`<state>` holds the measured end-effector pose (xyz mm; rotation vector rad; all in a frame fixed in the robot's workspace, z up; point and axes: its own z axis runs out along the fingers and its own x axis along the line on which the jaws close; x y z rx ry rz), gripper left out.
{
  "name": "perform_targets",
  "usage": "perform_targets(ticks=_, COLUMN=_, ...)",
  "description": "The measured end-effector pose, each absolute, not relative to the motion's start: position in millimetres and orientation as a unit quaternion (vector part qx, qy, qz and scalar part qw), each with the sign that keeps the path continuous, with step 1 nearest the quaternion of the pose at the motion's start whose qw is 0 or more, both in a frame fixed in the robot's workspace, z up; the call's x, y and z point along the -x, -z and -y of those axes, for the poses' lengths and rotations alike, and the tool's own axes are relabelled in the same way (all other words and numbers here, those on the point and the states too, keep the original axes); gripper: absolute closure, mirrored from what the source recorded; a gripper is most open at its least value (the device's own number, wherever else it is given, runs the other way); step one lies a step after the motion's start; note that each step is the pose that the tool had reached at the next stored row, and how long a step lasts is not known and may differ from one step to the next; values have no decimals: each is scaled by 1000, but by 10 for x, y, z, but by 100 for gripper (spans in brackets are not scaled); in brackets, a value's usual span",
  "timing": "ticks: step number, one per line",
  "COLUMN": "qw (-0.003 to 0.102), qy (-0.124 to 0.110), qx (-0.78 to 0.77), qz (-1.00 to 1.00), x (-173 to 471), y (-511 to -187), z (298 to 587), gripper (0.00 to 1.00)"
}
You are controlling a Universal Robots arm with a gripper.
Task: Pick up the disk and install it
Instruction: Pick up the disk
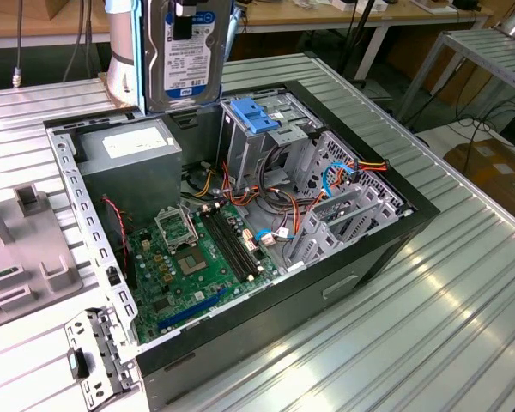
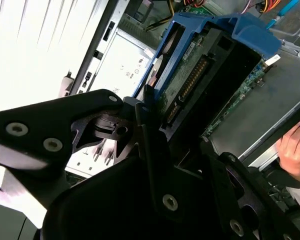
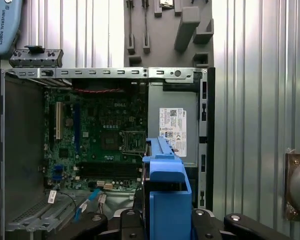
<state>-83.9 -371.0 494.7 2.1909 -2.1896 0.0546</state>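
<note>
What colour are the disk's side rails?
Blue. The rails framing the disk show best in the second wrist view.

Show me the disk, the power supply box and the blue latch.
disk (image 1: 189, 64), exterior view, on its white label.
power supply box (image 1: 137, 184), exterior view, on its grey side wall.
blue latch (image 1: 256, 116), exterior view, on its top face.

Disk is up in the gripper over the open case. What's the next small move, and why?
Probably shift the disk toward the exterior view's right, over the metal cage with the light-blue latch. The gripper holds it upright near the grey power-supply box, beside that cage, not yet over it.
</note>
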Motion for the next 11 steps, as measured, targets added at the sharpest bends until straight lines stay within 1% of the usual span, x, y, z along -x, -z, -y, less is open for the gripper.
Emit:
perform_targets(ticks=5, qw=19, qy=-15, qx=-704, qz=710, x=838, y=-4924, z=3830, gripper=64)
perform_targets(ticks=7, qw=8, qy=-3, qx=-701, qz=713, x=838, y=-4915, z=3851, gripper=64)
perform_targets(ticks=11, qw=-9, qy=14, qx=-697, qz=717, x=838, y=-4908, z=3863, gripper=64)
